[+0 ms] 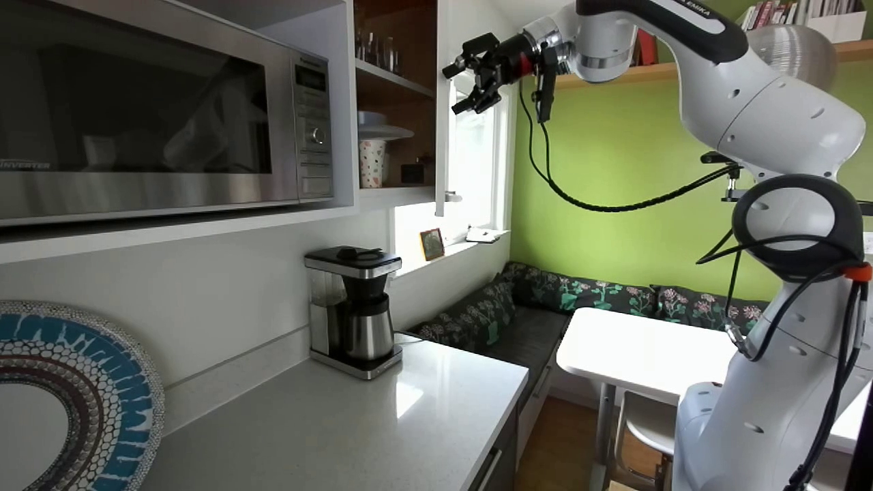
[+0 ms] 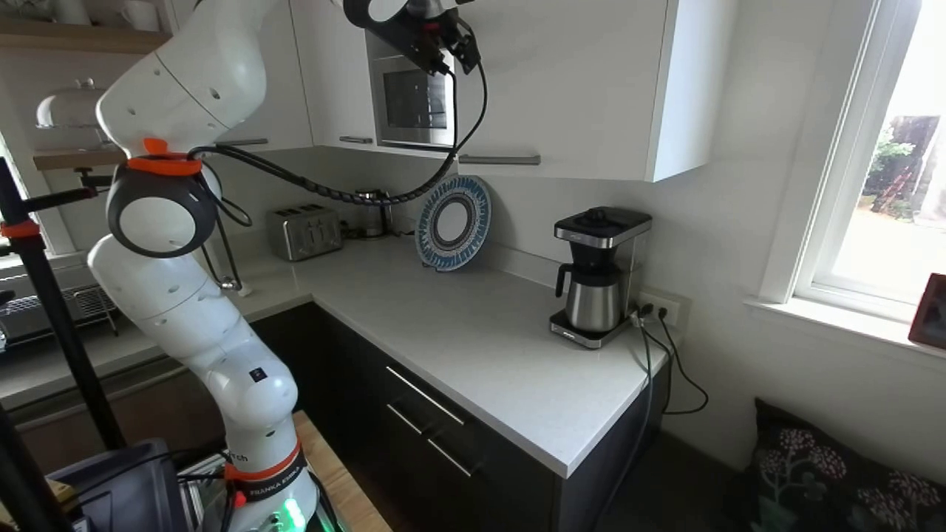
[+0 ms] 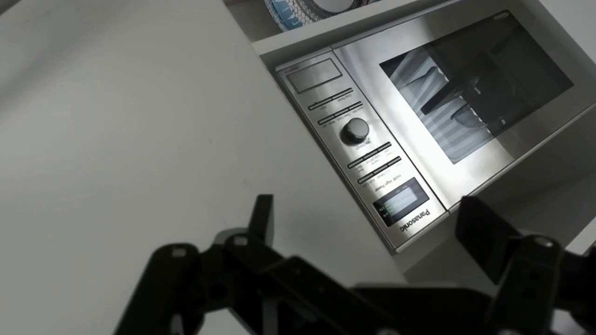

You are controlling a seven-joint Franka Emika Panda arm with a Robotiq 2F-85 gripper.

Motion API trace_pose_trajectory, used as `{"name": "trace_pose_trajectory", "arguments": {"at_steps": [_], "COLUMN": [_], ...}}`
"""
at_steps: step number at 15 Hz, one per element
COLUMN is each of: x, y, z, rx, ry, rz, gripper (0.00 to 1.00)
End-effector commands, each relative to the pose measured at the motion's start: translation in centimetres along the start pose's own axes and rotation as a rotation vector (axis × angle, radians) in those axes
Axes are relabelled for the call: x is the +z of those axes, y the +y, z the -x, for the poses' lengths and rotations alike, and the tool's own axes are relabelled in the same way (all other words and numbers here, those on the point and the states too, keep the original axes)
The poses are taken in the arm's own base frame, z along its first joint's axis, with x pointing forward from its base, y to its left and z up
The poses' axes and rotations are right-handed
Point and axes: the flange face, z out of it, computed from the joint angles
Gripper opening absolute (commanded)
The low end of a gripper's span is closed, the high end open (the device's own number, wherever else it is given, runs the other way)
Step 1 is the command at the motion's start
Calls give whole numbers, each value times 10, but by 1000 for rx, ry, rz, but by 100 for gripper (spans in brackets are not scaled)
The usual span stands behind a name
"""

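Observation:
My gripper (image 1: 455,88) is raised high, its fingers spread apart with nothing between them. It hangs close to a white cabinet door (image 2: 562,89) that stands open; whether it touches the door cannot be told. Past that door's edge, the wrist view shows a steel microwave (image 3: 356,130) upside down, with its knob and lit display. The fingers (image 3: 264,214) appear along the bottom of that view, one in front of the white panel (image 3: 139,139). Inside the open cabinet, shelves hold glasses (image 1: 382,54), a plate (image 1: 385,131) and a speckled cup (image 1: 372,164).
Below, a coffee maker (image 1: 354,314) stands on the white counter (image 1: 307,423), and a patterned plate (image 2: 452,222) leans on the wall. A toaster (image 2: 303,230) is farther along. A black cable (image 1: 614,206) loops from the arm. A white table (image 1: 634,344) stands near the arm's base.

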Motion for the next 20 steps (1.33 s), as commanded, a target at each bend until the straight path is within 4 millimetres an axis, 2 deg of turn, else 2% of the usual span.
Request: {"name": "trace_pose_trajectory", "arguments": {"at_steps": [1, 4, 7, 12, 20], "x": [10, 24, 26, -5, -52], "y": [6, 8, 7, 10, 5], "z": [10, 12, 13, 9, 21], "rx": [18, 21, -6, -121, -216], "ry": [28, 28, 10, 30, -13], "rz": [-31, -39, -18, 109, 274], "gripper": [100, 100, 100, 100, 100]}}
